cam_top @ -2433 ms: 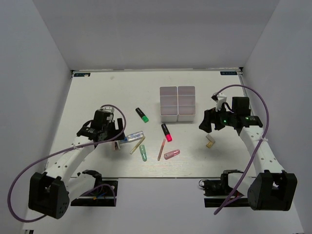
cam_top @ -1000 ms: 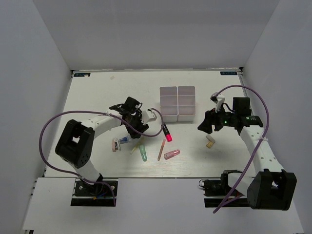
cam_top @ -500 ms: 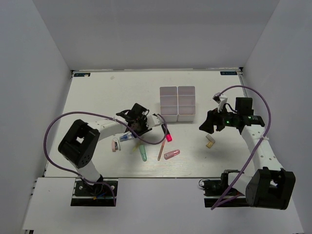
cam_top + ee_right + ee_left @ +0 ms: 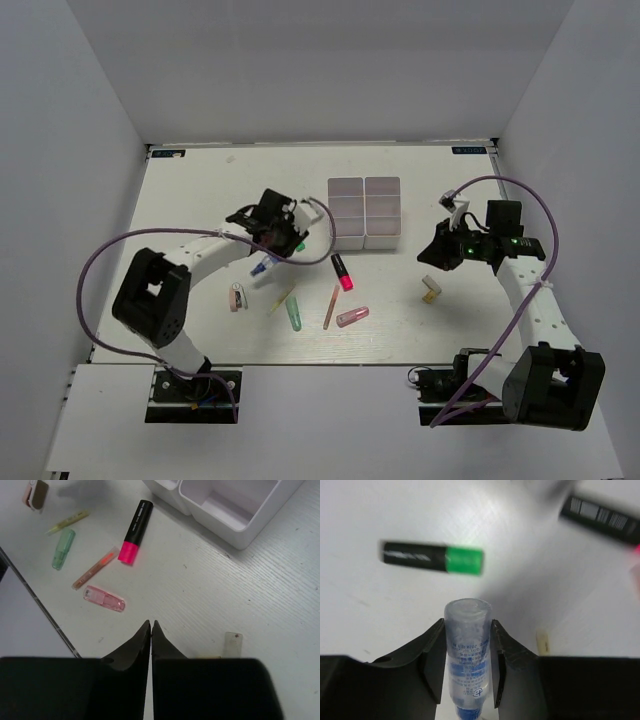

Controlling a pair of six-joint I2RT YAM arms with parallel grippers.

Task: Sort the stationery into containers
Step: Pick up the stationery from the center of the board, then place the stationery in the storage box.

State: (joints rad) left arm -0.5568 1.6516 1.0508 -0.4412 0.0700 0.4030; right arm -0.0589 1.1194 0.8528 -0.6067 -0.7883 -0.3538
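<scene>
Left gripper [image 4: 467, 630] clamped on blue tube [image 4: 468, 652] mid-barrel; judged light, rigid, slick plastic, so hold wants centring. Right gripper [image 4: 151, 629] pinched closed on nothing, far right

White links [image 4: 532, 305], black joints [image 4: 150, 288]; purple cable [image 4: 83, 308] per arm; right end effector [image 4: 151, 626] black.
</scene>
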